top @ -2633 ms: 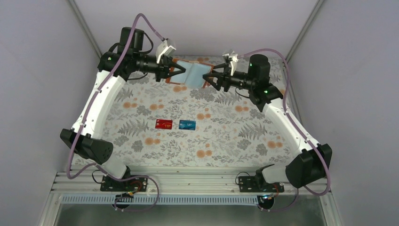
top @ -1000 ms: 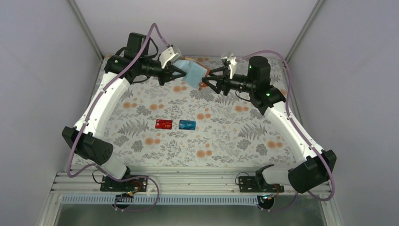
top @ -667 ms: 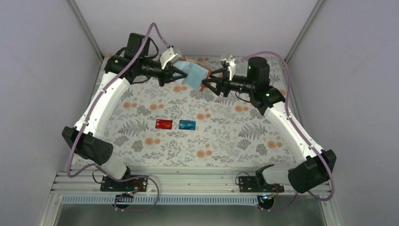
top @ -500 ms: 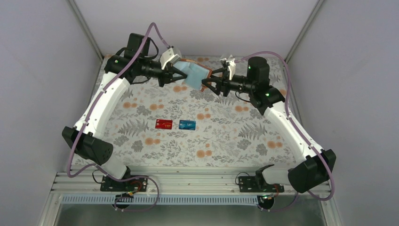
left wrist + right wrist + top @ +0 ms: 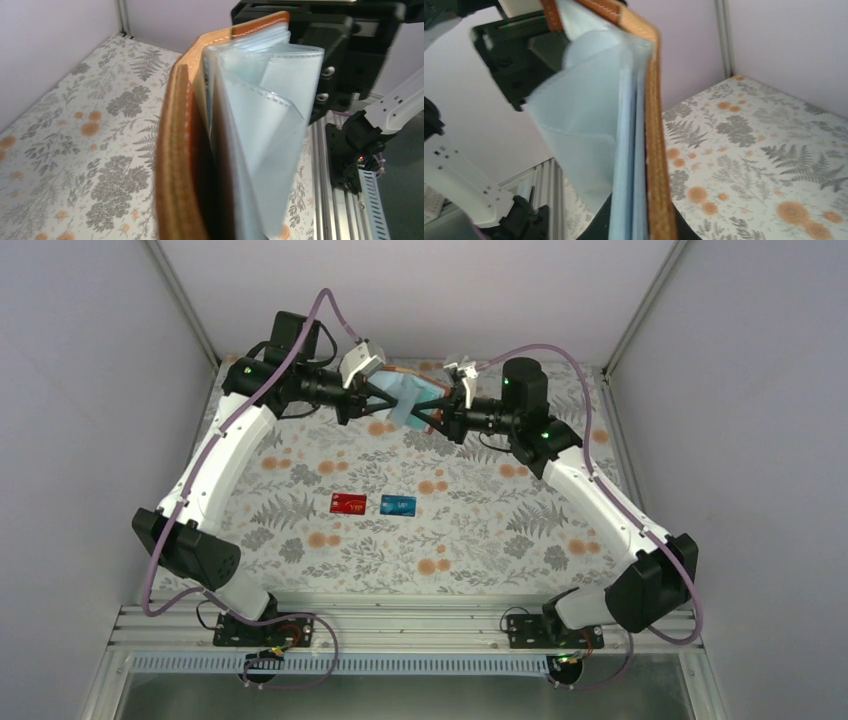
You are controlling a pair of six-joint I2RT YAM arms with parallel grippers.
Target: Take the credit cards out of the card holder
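Sliding in closer, the right gripper (image 5: 434, 418) now pinches the card holder (image 5: 412, 392), held aloft between it and the left gripper (image 5: 377, 398), clamped on its other side. A red card (image 5: 348, 504) and a blue card (image 5: 398, 505) lie on the surface (image 5: 490, 535), well apart from both.

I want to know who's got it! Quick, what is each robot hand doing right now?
Left gripper: closed, holding the brown card holder in the air.
Right gripper: at the holder's other cover; whether it is clamped cannot be told.
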